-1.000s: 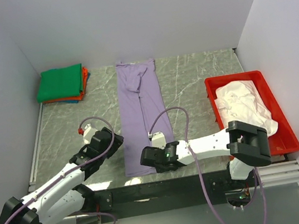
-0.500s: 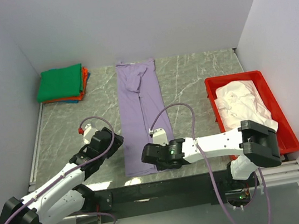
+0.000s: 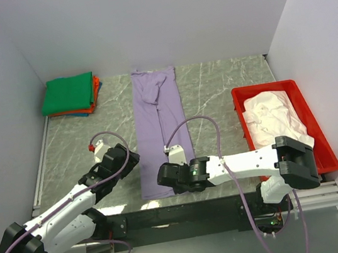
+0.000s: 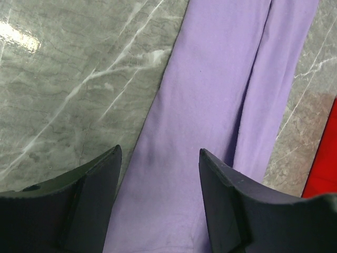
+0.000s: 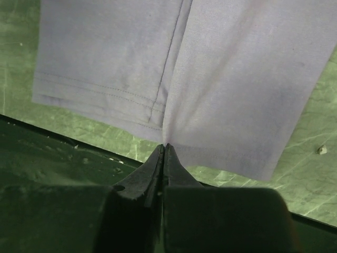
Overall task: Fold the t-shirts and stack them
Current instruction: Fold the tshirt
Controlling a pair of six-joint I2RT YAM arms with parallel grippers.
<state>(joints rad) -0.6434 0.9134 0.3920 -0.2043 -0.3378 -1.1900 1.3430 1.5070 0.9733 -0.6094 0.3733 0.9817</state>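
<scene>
The right gripper (image 5: 165, 148) is pinched together on the near hem of the purple shirt (image 5: 221, 79), which stretches away ahead of it. The left gripper (image 4: 159, 158) hangs jaws apart over its left edge. The cloth looks light and limp, so it is best held at the hem corners.

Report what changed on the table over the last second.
The right gripper edged slightly left and closed on the near hem of the lavender t-shirt, pinching it. Unchanged: the left gripper, open over the shirt's left edge, the folded stack, and the red tray with its pale shirt.
</scene>
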